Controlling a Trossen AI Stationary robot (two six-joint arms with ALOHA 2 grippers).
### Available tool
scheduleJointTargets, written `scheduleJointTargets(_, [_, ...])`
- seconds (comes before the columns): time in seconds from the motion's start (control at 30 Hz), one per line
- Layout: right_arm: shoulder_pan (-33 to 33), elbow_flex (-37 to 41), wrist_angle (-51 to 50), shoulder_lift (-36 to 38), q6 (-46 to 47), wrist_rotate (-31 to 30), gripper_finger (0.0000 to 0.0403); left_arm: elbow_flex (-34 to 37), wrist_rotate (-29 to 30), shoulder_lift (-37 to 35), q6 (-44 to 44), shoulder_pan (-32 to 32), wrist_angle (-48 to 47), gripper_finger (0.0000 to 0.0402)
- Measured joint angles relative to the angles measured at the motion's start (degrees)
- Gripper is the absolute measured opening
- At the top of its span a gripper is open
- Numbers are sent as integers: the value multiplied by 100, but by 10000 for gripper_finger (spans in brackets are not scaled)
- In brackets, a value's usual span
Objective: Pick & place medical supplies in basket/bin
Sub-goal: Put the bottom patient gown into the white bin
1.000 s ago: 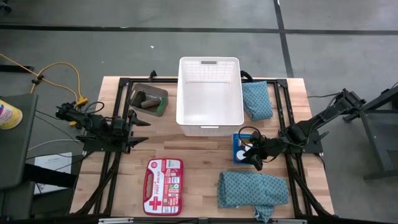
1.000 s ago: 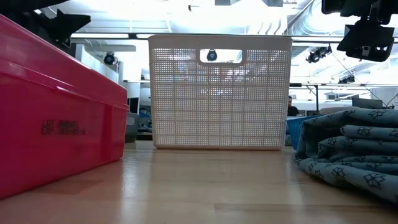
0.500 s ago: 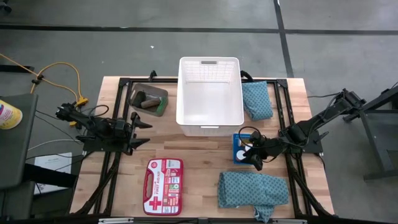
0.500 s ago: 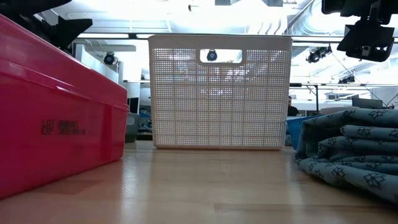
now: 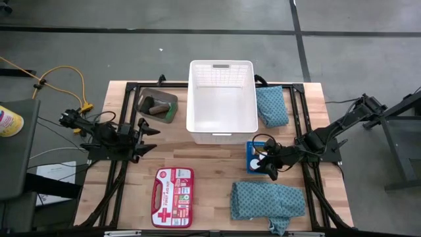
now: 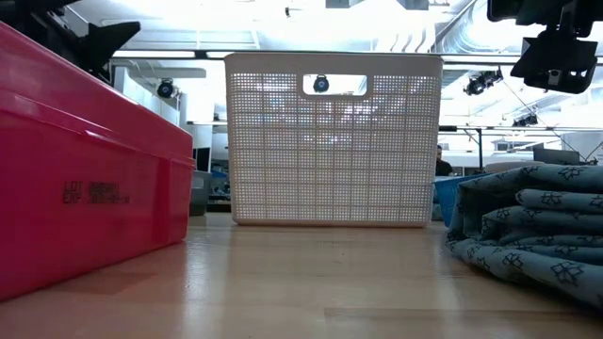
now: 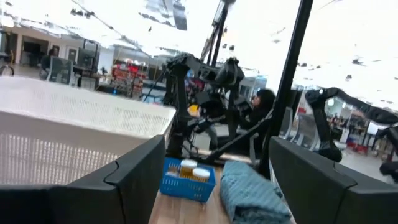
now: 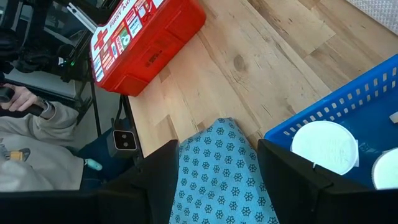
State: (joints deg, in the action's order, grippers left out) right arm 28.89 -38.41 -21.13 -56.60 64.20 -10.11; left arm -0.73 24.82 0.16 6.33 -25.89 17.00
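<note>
Almost nothing has changed over the last second: only the left arm has shifted a touch, its fingers [image 5: 150, 138] moving slightly toward the white basket [image 5: 222, 128]; they sit left of the basket's near-left corner, spread wide with nothing between them. Nothing on the worktop [image 5: 210, 164] has moved. Basket sits at the back-centre and looks empty, so by my read the task has barely started. Big folded teal cloth [image 5: 266, 201] lies near-right of the basket, well apart from it; the smaller teal cloth [image 5: 271, 105] lies just beside the basket's right wall. Red first-aid kit [image 5: 172, 188] sits near-left of the basket. Small grey bin [image 5: 156, 105] is just left of the basket, holding a dark roll and a green piece; details too small to read. Blue tray [image 5: 252, 157] sits just off the basket's near-right corner, holding white round caps [image 8: 324, 147]; the left wrist view also shows orange bottles [image 7: 188, 168] in it. Right fingers [image 5: 268, 163] hover over the tray's near edge, partly open, holding nothing, with the big cloth just beyond. The right arm hasn't moved, so no pick is under way yet; the likely next grab is from the tray or the big cloth.
</note>
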Motion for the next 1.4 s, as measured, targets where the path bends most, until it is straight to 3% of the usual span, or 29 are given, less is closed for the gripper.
scheduleJointTargets(0.63, [2, 0, 1, 0, 0, 0, 205, 22, -66, 4, 123, 0, -1191, 281])
scheduleJointTargets(1.23, [2, 0, -2, 0, 0, 0, 205, 28, -1663, 7, -13, 0, -1548, 281])
scheduleJointTargets(1.4, [2, 2, -2, 0, 0, 0, 205, 28, -1725, 7, -33, 0, -1552, 281])
